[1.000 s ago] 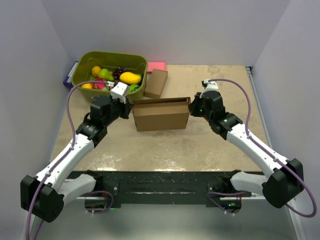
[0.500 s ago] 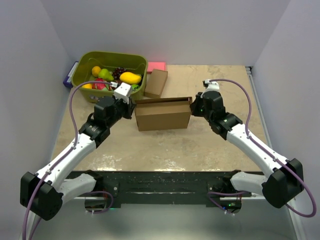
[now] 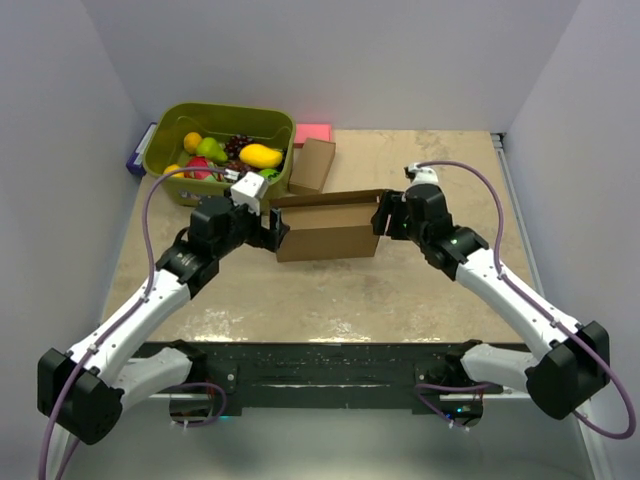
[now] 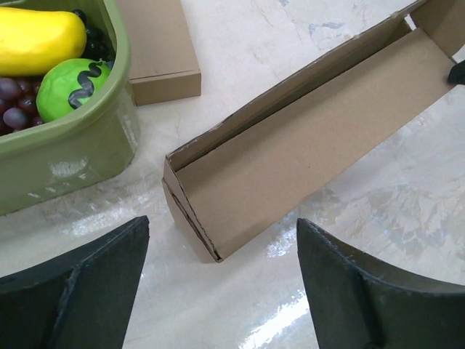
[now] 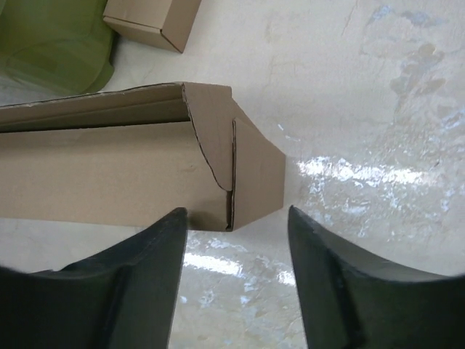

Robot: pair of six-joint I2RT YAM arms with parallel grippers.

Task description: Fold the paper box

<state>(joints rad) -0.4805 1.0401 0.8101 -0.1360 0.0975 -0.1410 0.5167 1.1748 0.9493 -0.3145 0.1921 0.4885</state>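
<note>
Paper box sits on the tabletop, toward its far edge — my left tool and right tool gape at its two ends, fingers spread, gripping nothing.

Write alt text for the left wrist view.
The paper box, open-topped and partly folded, lies on the table with its near end in the gap between the left gripper's wide-open fingers, touching neither. At upper left stand a green bin of fruit and a small cardboard box.
</note>
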